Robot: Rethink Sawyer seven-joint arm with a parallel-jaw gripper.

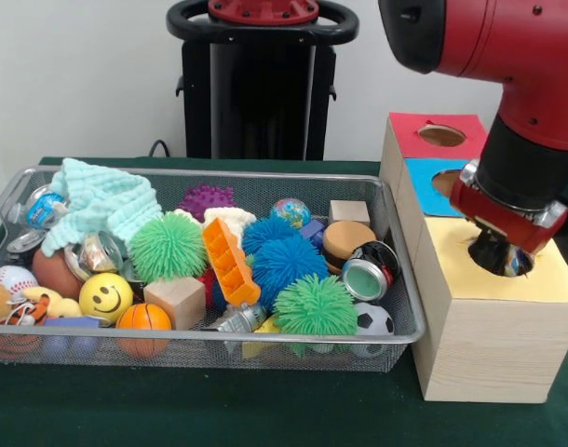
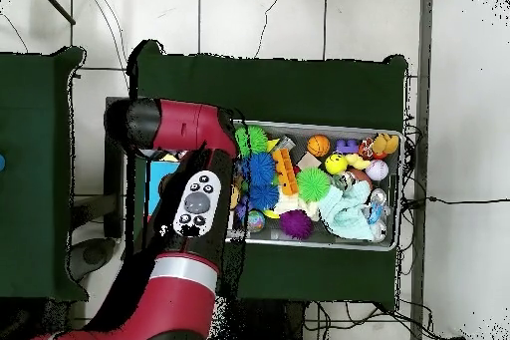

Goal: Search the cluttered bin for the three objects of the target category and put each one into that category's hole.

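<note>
Gripper (image 1: 504, 257) sunk into the round hole of the yellow-topped compartment (image 1: 545, 279) of the wooden sorting box (image 1: 480, 354), nearest of three; blue compartment (image 1: 433, 182) and red compartment (image 1: 438, 135) lined up behind it. Fingertips hidden inside the opening, with something glinting at the hole's edge beside them; cannot tell whether spread, closed, or carrying anything.

Target category unnamed in the task sentence, so unclear which items count. Judged from the hole in use: a drop in hand or just done, with further search of the wire mesh bin (image 1: 400, 270) likely to follow.

Bin set just beside the box, toward the left of the front view from the claw, long axis running across the table away from the box. Single arm (image 2: 194, 201) only, so no choice of side. In the overhead view, arm covering the box, only a sliver of blue visible beside it.

Bin contents crowded: green spiky balls (image 1: 168, 247), blue spiky balls (image 1: 289, 264), purple spiky ball (image 1: 207, 198), orange plastic ladder-like piece (image 1: 230, 263), wooden cube (image 1: 180, 300), yellow smiley ball (image 1: 105, 296), small basketball (image 1: 142, 318), baseball (image 1: 9, 277), small soccer ball (image 1: 374, 320), round tins (image 1: 366, 277), mint knitted cloth (image 1: 102, 200).

No legible brand, label or writing anywhere; only the smiley face print and ball patterns.
</note>
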